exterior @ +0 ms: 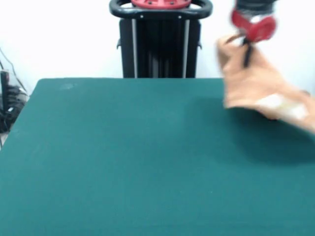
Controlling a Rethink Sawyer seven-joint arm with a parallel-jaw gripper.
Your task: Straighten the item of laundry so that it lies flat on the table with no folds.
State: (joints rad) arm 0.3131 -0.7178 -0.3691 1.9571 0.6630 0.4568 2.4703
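Note:
The tan-orange towel [256,81] hangs in the air at the upper right, above the far right part of the dark green table [138,157]. It swings, blurred, with its lower edge and white labels [283,105] trailing toward the right edge. My gripper [247,46], below its red wrist part, is shut on the towel's top and holds it off the table. The towel is bunched and folded as it hangs.
The black pedestal [160,42] with its red and black base ring stands at the table's far side. Dark cables [7,105] lie beyond the table's left edge. The wall behind is white.

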